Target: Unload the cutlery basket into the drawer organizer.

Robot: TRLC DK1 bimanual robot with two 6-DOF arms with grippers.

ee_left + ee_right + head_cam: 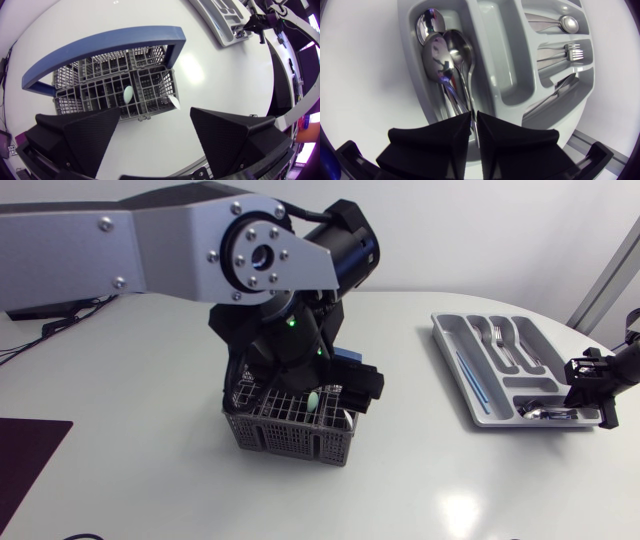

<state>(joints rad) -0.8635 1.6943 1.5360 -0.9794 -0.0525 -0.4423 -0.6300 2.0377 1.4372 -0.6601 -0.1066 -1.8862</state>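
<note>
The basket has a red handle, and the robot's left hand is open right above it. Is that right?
Not quite. The handle is blue, not red; the left wrist view shows it arching over the basket. The rest is right: the left end effector is open above the basket.

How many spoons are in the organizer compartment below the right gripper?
3. One spoon lies farthest ahead of the right gripper. Two more spoons lie side by side nearer it, one handle running between its jaws. Others may be hidden beneath.
</note>
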